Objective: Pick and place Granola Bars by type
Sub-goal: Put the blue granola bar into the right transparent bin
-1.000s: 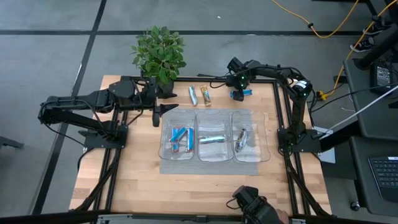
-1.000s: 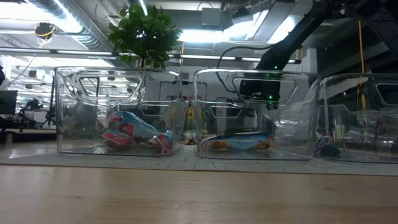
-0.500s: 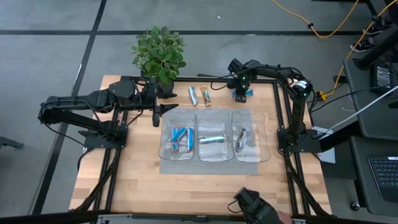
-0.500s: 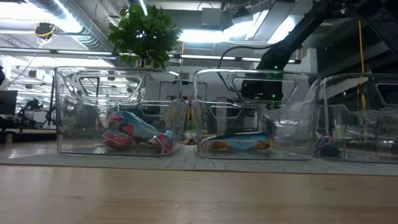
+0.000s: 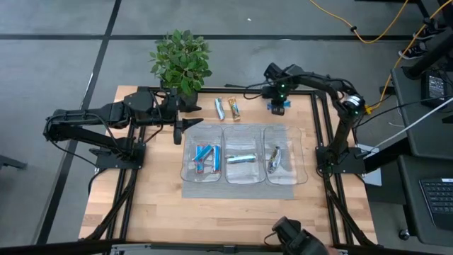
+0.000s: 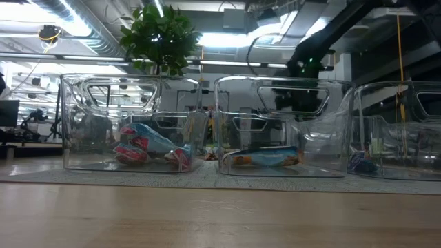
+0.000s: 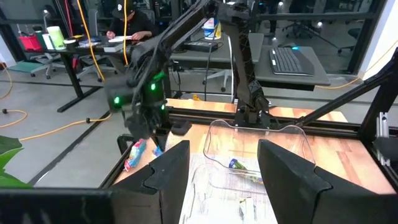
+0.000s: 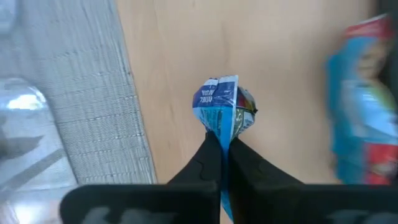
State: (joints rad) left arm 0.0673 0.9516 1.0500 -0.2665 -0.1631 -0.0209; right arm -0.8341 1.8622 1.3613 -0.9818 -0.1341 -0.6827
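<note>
My right gripper (image 5: 278, 106) hovers near the table's far edge, right of centre, shut on a blue foil granola bar (image 8: 222, 102). Another blue-and-red bar (image 8: 364, 99) lies on the wood beside it. Two more bars (image 5: 219, 108) (image 5: 234, 108) lie flat on the wood farther left. Three clear bins stand in a row on a grey mat: the left one (image 5: 204, 160) holds blue-and-red bars, the middle one (image 5: 242, 159) a light blue bar, the right one (image 5: 280, 159) a silver bar. My left gripper (image 5: 178, 127) waits open, left of the bins. My right gripper pinches the blue bar's wrapper (image 8: 221, 127) between its two fingers, coming from above and pointing down. The bar's crumpled end (image 8: 222, 99) sticks out past the fingertips (image 8: 208, 149) toward the table. The bar hangs below the fingers over the wood.
A potted plant (image 5: 182, 60) stands at the far edge, left of centre. Black frame rails (image 5: 324, 149) run along the table's right side and past the left arm's base. Bare wood lies in front of the grey mat (image 5: 241, 188).
My right gripper has risen from the table near the far edge and shifted slightly toward the right edge, carrying the blue bar up with it. The left arm has kept still.
</note>
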